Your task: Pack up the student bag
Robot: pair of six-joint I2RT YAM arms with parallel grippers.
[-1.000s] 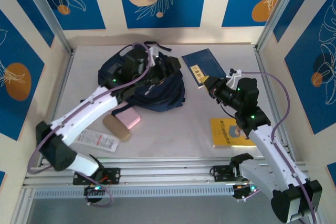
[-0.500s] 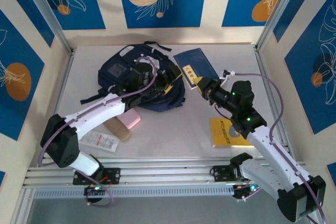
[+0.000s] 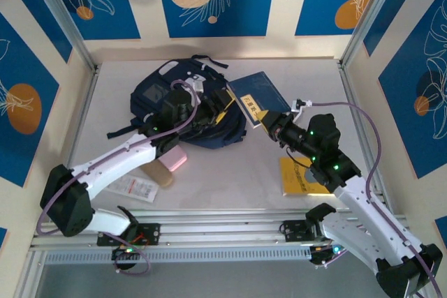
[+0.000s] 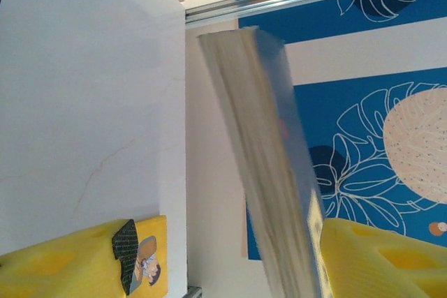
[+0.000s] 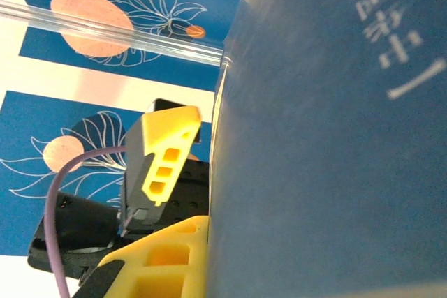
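Observation:
The student bag lies crumpled at the table's back left, navy with a grey patch. A blue book is held up just right of the bag, with my right gripper shut on its near corner. In the right wrist view its cover stands against my lower yellow finger. My left gripper straddles the book's left edge. In the left wrist view the page edge stands between the yellow fingers, touching the right one and apart from the left, so the jaws are open.
A pink case and a tan case lie in front of the bag. A white packet rests near the left arm. A yellow book lies under the right arm. Metal posts and patterned walls ring the table.
My left gripper stayed by the book's edge, its jaws narrowing around it. My right gripper carried the book left and a little nearer.

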